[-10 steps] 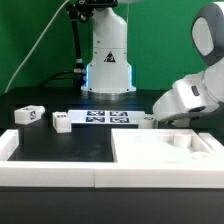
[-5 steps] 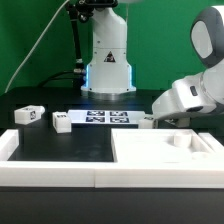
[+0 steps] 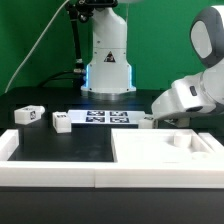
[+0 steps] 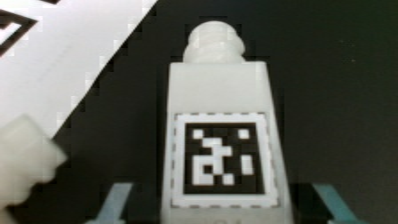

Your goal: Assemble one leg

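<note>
In the wrist view a white leg (image 4: 222, 130) lies on the black table, with a black-and-white tag on its upper face and a ribbed peg at its far end. My gripper (image 4: 224, 205) is closed on this leg. One finger (image 4: 121, 200) stands on each side of it. In the exterior view the gripper (image 3: 152, 118) is low over the table at that leg (image 3: 146, 122), by the large panel's far corner. Two more legs (image 3: 28, 114) (image 3: 61, 121) lie at the exterior view's left.
The marker board (image 3: 105, 117) lies in front of the robot base and shows in the wrist view (image 4: 80, 60). The large white panel (image 3: 165, 150) with raised rim fills the front right. A white block (image 4: 25, 168) sits beside the gripper.
</note>
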You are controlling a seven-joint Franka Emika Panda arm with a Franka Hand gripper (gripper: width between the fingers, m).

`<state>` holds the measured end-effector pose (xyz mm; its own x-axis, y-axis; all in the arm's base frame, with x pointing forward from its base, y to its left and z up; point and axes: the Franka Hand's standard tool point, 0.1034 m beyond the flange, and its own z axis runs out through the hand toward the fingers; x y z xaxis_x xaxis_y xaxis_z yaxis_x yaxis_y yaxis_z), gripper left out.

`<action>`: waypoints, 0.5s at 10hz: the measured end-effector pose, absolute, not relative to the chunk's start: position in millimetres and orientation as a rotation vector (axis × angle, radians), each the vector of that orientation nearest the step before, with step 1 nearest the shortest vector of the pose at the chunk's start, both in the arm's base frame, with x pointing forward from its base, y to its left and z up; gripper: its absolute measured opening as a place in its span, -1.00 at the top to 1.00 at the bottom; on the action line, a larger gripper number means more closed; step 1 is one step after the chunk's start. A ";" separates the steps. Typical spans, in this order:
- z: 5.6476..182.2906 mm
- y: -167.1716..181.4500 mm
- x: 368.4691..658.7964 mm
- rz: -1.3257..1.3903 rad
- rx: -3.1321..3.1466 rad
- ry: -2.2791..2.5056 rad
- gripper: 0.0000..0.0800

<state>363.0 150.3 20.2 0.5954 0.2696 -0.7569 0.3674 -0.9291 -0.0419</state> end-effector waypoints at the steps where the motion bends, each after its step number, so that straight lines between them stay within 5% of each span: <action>1: 43.3 145.8 371.6 -1.247 2.704 0.529 0.27; 3: 85.0 138.7 390.4 -1.223 2.726 0.511 0.27; 5: 78.9 138.9 389.0 -1.188 2.746 0.515 0.27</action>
<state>389.0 138.9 78.9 0.6372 0.2643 -0.7239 0.3473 -0.9371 -0.0364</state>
